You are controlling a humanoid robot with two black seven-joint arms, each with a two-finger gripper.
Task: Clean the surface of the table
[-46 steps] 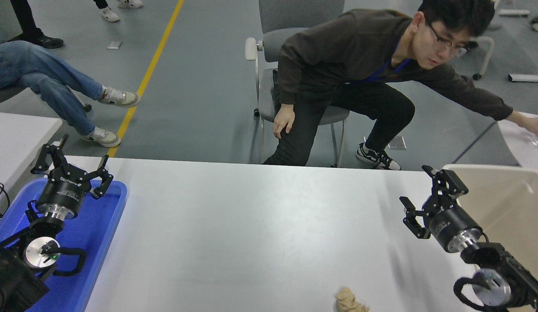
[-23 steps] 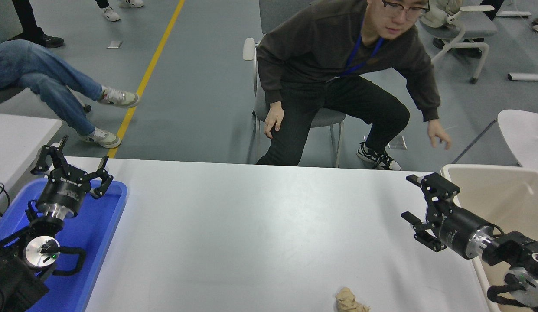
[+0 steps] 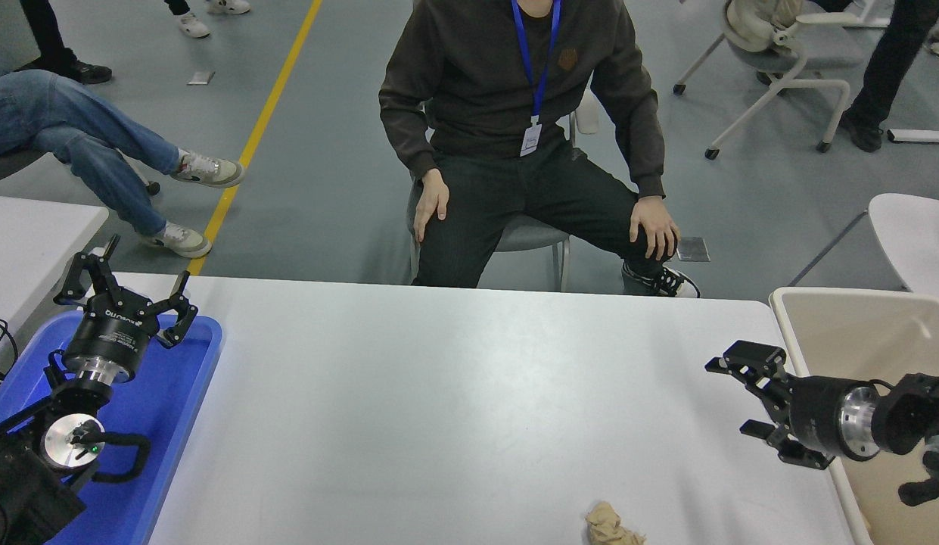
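Across the centre of the view lies the table, a wide matte white surface with rounded corners, running from 9 o'clock to 3 o'clock. At 6 o'clock, near its near edge, a crumpled tan wad of paper rests on it. At 8 o'clock the left tool hangs over a blue tray, its fingers spread wide and gripping nothing. At 4 o'clock the right tool reaches in from the right edge and points toward 9 o'clock over the table's right end; its two fingers stand apart with nothing between them, well apart from the paper wad. Just beside that end of the table, at 3 o'clock, stands a beige bin. At 12 o'clock a person in a dark sweater and blue lanyard sits on a chair at the far side, one hand on each knee.
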